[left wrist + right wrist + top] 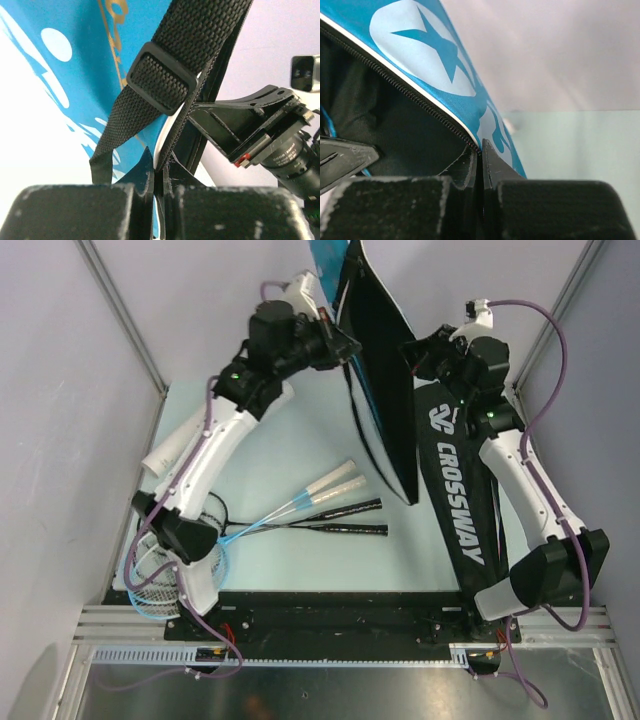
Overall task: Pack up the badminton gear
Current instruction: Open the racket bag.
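The blue-black bag (pixel 385 390) stands on edge at the back centre, held up from both sides; a separate black bag lettered CROSSWAY (pixel 455 490) lies along the right. My left gripper (pixel 345 345) is shut on the bag's trimmed edge (pixel 172 135), just under a black webbing strap with a buckle (pixel 162 75). My right gripper (pixel 415 352) is shut on the zipper edge (pixel 420 95) beside the blue star-print panel (pixel 435 50). Rackets (pixel 320 508) lie flat mid-table, handles pointing right, heads (pixel 150 580) under the left arm. A white tube (pixel 165 452) lies at the left.
Grey walls and metal posts close in the table on the left, back and right. The right arm's gripper body (pixel 260 130) shows close by in the left wrist view. Both arm bases sit on the black rail (pixel 330 615) at the near edge.
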Robot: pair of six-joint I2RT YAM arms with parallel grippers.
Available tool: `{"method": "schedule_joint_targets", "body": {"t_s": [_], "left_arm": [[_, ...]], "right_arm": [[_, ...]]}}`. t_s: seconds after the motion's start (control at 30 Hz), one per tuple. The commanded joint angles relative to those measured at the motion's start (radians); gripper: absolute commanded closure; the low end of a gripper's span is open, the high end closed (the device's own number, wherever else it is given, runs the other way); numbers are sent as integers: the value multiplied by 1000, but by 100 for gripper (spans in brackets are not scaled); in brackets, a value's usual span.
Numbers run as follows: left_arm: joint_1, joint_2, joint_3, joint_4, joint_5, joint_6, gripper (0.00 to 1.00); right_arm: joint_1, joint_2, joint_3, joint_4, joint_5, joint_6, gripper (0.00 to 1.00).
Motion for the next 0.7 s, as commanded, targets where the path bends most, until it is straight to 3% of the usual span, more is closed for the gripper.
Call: {"method": "schedule_joint_targets", "body": {"t_s": [0.0,0.03,0.13,0.27,0.4,0.53,0.67], "left_arm": [[124,-109,64,-79,71,129,100],[135,-117,61,-95,85,143,100],[169,-129,75,-155,97,221,100],[192,-96,150,-247,94,335,99],[209,-91,130,-280,74,395,100],[213,-80,122,-295,122,405,100],[213,-63,89,-300,232,378,100]], "right_arm": [[35,0,-97,302,-64,462,100],[46,5,-159,357,-59,577,100],[107,38,-203,444,-4,678,100],[204,113,-226,526,63,733,100],[279,178,-237,636,86,739,100],[306,203,-235,641,82,689,100],[325,192,-235,613,-1,461,98]]}}
